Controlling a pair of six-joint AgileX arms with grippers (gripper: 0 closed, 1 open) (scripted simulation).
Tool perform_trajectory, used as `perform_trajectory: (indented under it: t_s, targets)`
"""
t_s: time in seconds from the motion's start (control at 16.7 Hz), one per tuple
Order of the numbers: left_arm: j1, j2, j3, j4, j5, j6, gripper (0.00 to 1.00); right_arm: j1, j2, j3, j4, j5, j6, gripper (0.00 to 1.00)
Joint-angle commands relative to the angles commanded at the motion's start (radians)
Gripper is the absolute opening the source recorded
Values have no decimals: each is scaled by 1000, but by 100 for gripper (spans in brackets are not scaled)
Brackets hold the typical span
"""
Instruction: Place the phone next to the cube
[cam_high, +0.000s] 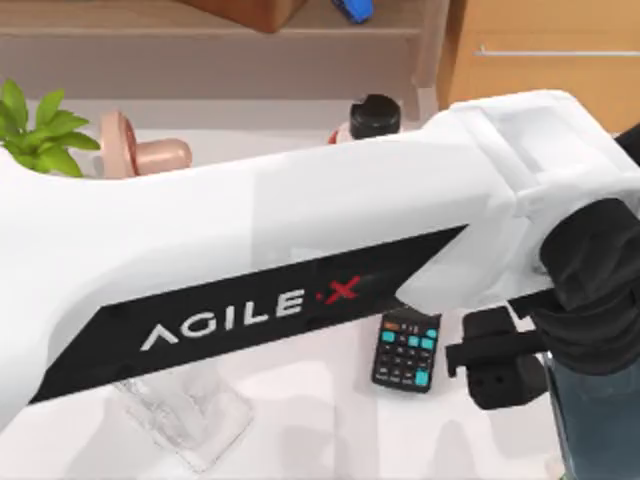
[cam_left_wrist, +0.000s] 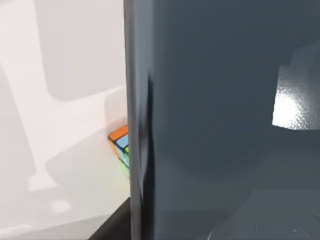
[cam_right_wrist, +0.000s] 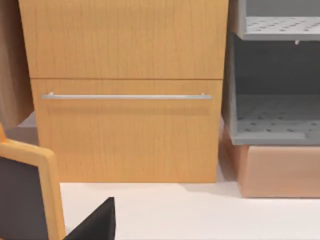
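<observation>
Left arm, white with black AGILEX strip, stretches across the top view from the left edge to the right side; its black left hand (cam_high: 560, 340) sits low near the right edge over the white counter (cam_high: 320, 420). Hand is clamped on the thin flat blue-grey glossy phone (cam_high: 600, 425), which hangs below the hand at the lower right corner of the top view, held upright on edge rather than lying flat. In the left wrist view the phone (cam_left_wrist: 225, 120) is a big dark blue-grey slab very close to the camera, with a bright glint on its face. Small puzzle cube with orange, blue and green squares (cam_left_wrist: 120, 145) peeks out from behind the phone's edge, resting on the counter (cam_left_wrist: 60, 150); just beside the phone's edge in that view, cannot tell if touching.

Black calculator with teal keys (cam_high: 407, 349) lies flat on the counter, just left of the left hand. Clear glass-like object (cam_high: 185, 410) under the arm at lower left. Green leafy plant (cam_high: 40, 130) at far left, pink rounded object (cam_high: 140, 150) beside it, black-capped item (cam_high: 372, 117) at the back.

Right wrist view faces a wooden drawer front with metal bar handle (cam_right_wrist: 125, 96) and grey perforated shelves (cam_right_wrist: 275, 120); right hand state cannot tell
</observation>
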Motion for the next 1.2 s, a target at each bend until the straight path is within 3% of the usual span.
perform_trajectory:
  t_s: [1.2]
  targets:
    - [16,114,-401,70,-15,21,0,0,0,0,0,0,0,100]
